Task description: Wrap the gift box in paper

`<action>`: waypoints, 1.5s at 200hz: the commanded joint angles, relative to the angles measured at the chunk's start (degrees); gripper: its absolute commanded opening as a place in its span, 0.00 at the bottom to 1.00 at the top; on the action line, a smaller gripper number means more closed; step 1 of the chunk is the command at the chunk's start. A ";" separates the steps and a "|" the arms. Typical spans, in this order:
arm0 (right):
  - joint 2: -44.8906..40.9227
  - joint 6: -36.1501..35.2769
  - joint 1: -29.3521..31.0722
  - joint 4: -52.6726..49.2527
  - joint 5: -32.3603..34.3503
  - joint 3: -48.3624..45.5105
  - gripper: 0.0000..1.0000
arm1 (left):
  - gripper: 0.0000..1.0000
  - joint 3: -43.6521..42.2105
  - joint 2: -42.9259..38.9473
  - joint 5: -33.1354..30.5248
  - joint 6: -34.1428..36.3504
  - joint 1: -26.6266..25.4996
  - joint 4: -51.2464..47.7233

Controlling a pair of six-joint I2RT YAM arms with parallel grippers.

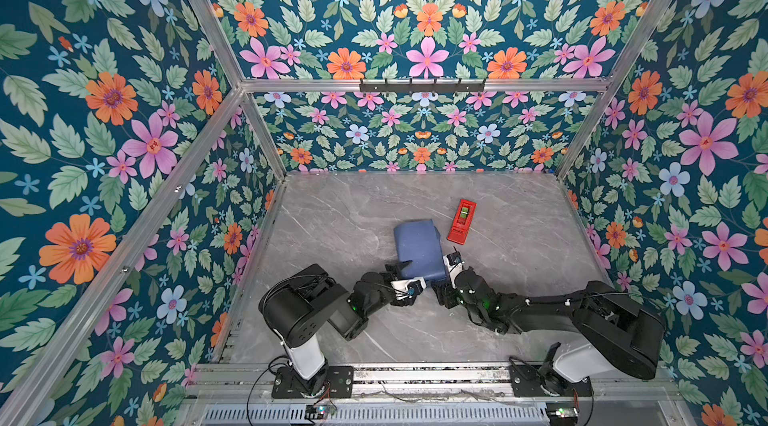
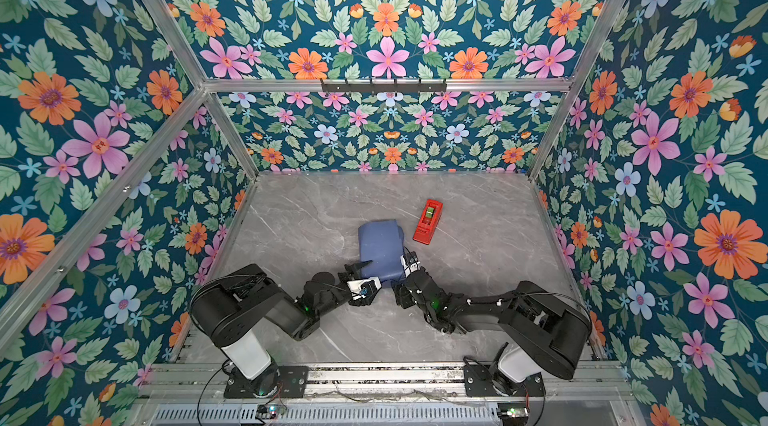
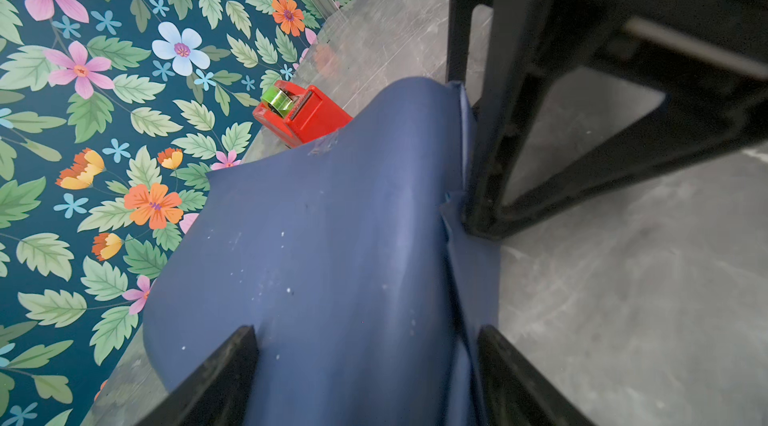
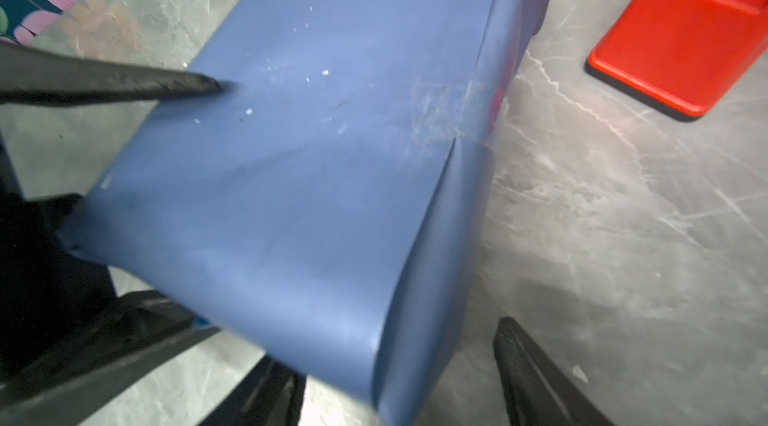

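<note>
Mid-table, paper (image 1: 417,249) is seen wrapped up, box-shaped. Left gripper (image 3: 368,365) is spread wide astride it, grip unclear; right gripper (image 4: 395,378) is held open at its corner.

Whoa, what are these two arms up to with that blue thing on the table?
Two robot arms are gift-wrapping. The blue paper is folded around the gift box, which is completely hidden, and the parcel lies on the marble table. The left end effector straddles the parcel's near end, one finger on top; whether it squeezes is unclear. The right end effector sits open at the near right corner. A red tape dispenser lies beside the parcel, untouched.
</note>
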 commanded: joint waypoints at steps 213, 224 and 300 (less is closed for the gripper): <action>-21.48 9.28 -25.22 -30.10 -28.58 10.03 0.81 | 0.78 1.05 -0.19 -0.72 -3.28 0.78 -0.96; -19.28 10.40 -27.67 -30.28 -30.92 12.23 0.81 | 0.78 1.05 -0.26 -0.63 -3.31 0.77 -0.98; 0.99 17.55 -37.58 -32.34 -39.68 28.92 0.71 | 0.77 1.57 -0.37 -0.73 -3.45 0.86 -2.16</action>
